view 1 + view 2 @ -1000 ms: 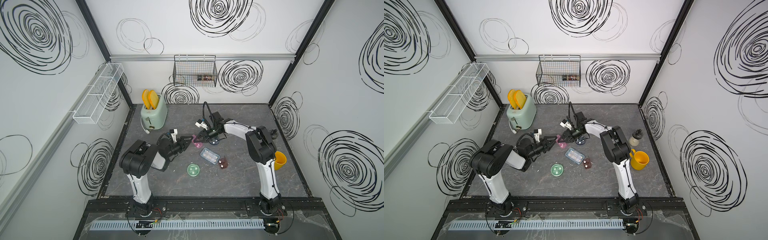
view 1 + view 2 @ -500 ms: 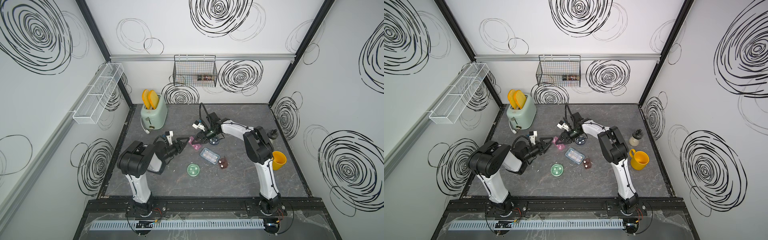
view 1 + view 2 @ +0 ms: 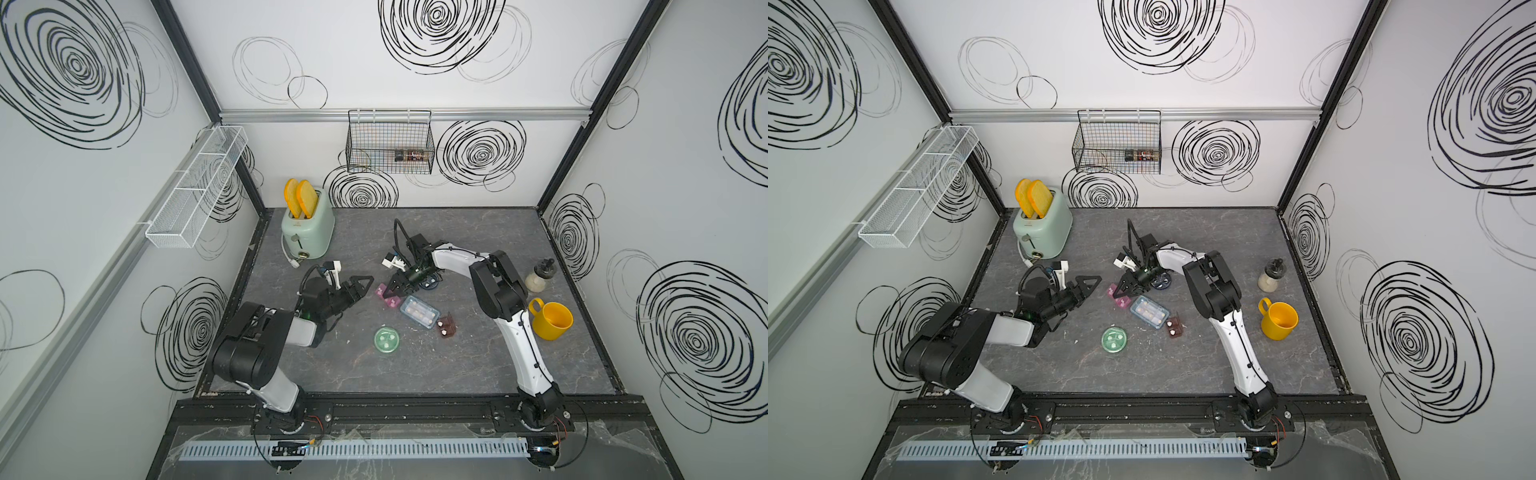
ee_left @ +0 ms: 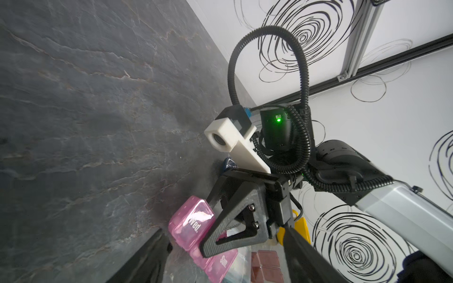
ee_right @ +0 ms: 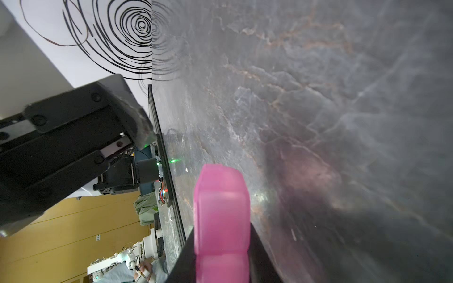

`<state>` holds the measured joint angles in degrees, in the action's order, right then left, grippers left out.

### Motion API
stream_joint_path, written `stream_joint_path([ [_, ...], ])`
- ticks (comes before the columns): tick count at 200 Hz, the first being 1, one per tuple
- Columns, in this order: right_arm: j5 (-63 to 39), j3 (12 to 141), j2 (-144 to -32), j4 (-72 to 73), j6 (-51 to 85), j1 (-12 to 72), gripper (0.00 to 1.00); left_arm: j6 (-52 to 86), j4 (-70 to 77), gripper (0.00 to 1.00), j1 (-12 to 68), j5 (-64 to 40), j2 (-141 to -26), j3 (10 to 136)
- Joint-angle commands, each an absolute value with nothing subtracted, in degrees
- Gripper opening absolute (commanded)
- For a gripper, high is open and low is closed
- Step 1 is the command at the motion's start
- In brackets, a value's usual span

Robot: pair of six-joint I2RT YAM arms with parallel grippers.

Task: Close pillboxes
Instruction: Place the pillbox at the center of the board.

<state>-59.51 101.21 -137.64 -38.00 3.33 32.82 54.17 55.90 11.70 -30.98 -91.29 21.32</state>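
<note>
Readable: "Wed." and "Sun." on lids of pink pillbox [image 4: 188,220], left wrist view. Tabletop [image 3: 415,374] is dark grey, stone-veined; walls are white with black scribble rings.

Left to right in both top views:
- Mint toaster [image 3: 307,232] sits at the 10 o'clock corner.
- Left hand [image 3: 365,289] is spread, holding nothing, at 9 o'clock of the pink pillbox, close.
- Right hand [image 3: 391,294] pinches that pink pillbox near tabletop centre.
- Green round pillbox [image 3: 386,340] lies at its 6 o'clock.
- Blue-grey pillbox [image 3: 419,311] is at 4 o'clock, with brown pillbox [image 3: 446,326] just beside.
- Dark round pillbox [image 3: 1162,282] is at 2 o'clock, partly hidden.
- Yellow mug [image 3: 552,320] stands near the 3 o'clock edge.

Bare tabletop runs along the 6 o'clock edge.
</note>
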Motion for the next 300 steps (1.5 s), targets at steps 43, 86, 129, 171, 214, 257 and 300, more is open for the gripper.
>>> stream_joint_path([
  [43,-56.0,102.4,-139.0,-38.6,0.8,33.8,0.21,47.4,47.8,0.77,11.7,-27.4,-89.9,22.4],
  [86,-53.7,104.3,-140.4,-41.7,-1.0,33.3,0.33,46.7,46.8,0.77,11.9,-27.0,-90.3,22.1],
  [129,-51.7,105.9,-139.5,-43.8,-1.9,32.3,0.49,46.5,47.0,0.77,12.4,-26.6,-91.1,22.1],
  [171,-47.6,108.7,-138.8,-46.9,-3.0,31.6,0.59,45.1,44.6,0.78,13.8,-25.8,-91.1,24.2],
  [214,-42.5,105.8,-132.1,-44.4,-2.3,31.3,0.59,42.2,40.8,0.77,14.6,-24.9,-92.0,28.3],
  [257,-30.5,102.4,-127.0,-41.4,1.8,32.6,0.56,39.3,37.9,0.73,15.2,-23.9,-95.2,32.9],
  [300,-23.7,96.6,-123.0,-35.3,6.7,35.9,0.43,39.3,38.1,0.63,15.9,-24.3,-99.9,35.9],
])
